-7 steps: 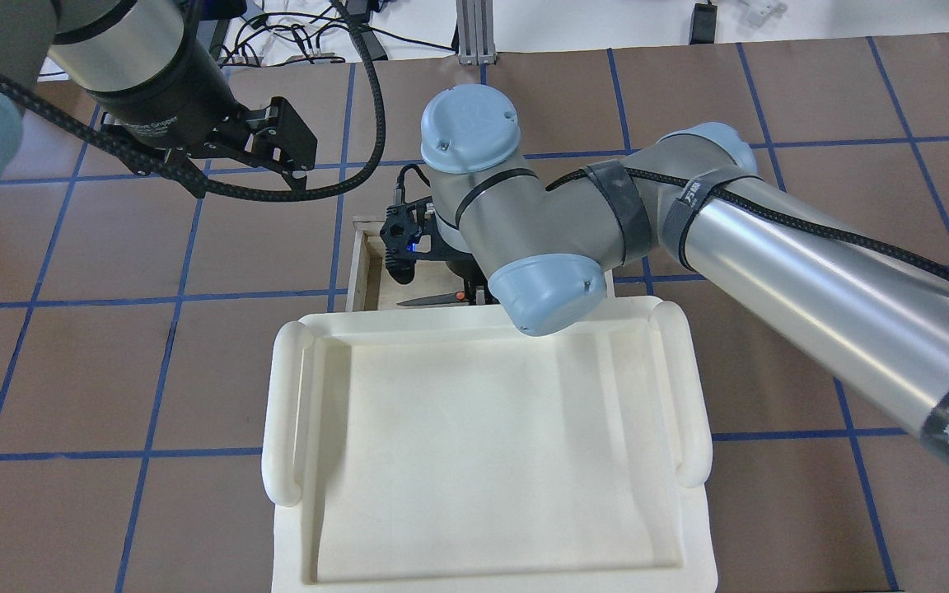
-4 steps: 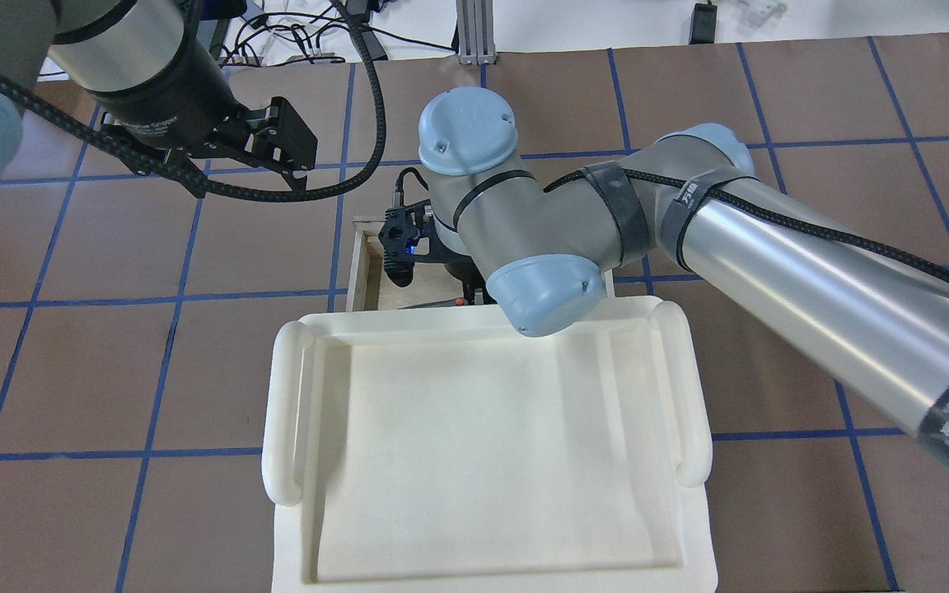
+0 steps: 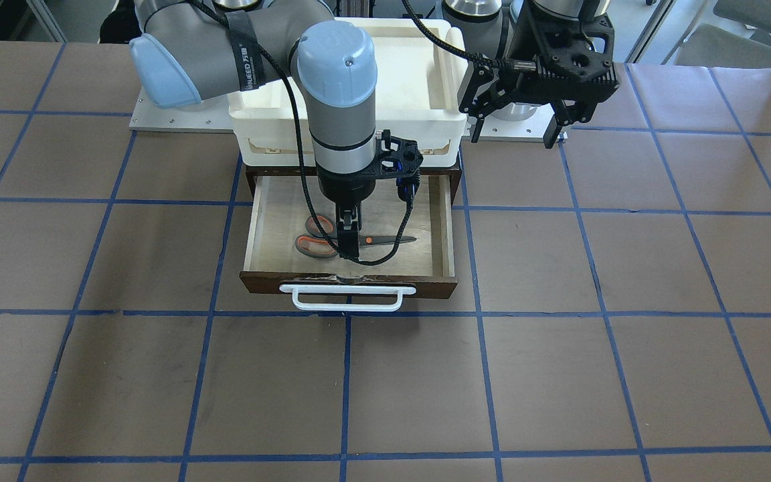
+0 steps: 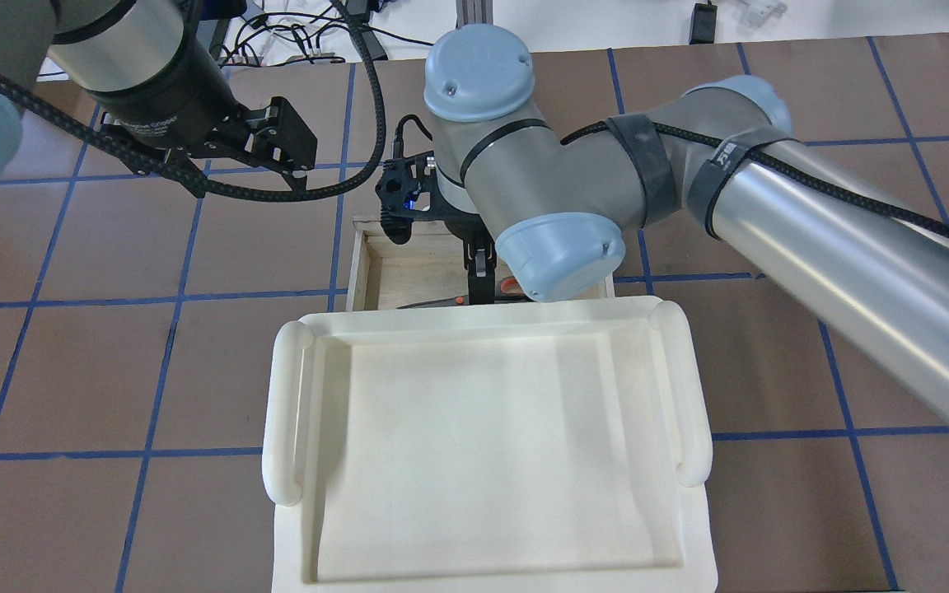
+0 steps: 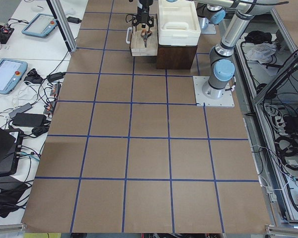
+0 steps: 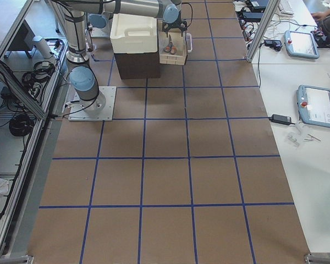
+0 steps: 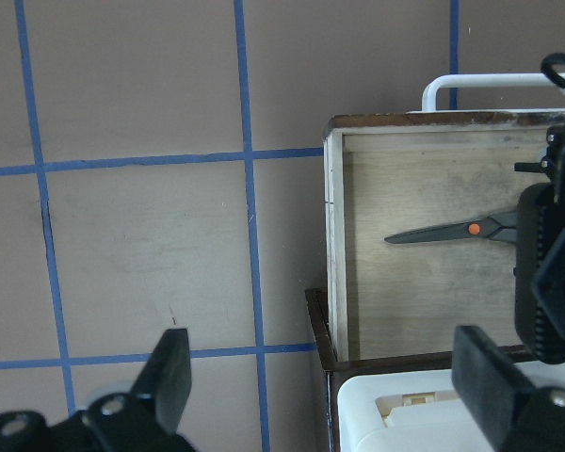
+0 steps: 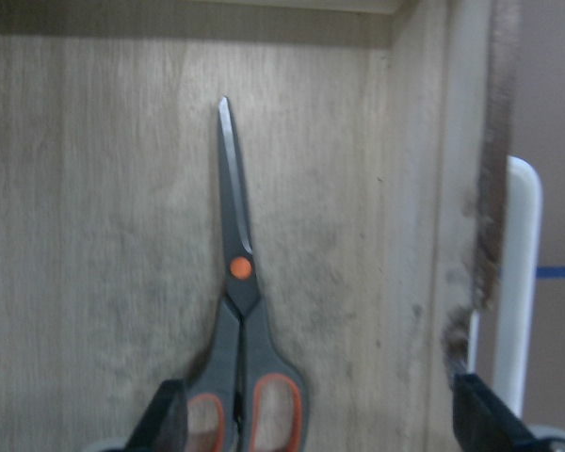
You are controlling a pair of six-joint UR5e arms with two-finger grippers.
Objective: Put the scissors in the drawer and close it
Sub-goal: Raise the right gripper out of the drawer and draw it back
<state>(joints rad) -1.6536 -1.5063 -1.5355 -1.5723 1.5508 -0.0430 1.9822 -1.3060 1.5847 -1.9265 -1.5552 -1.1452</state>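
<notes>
The scissors, grey handles lined orange-red, lie flat on the pale floor of the open drawer, blades pointing to my left side. They also show in the right wrist view, the left wrist view and partly in the overhead view. My right gripper hangs over the handles, open, its fingers spread to either side and not touching them. My left gripper is open and empty, beside the cabinet and above the table.
A white tray sits on top of the cabinet and hides the drawer's back part from overhead. The drawer's white loop handle faces the operators' side. Brown table with blue grid tape lies all around.
The right wrist has risen and shifted toward the drawer's front. The scissors stay low on the drawer floor. The left arm has not moved.
</notes>
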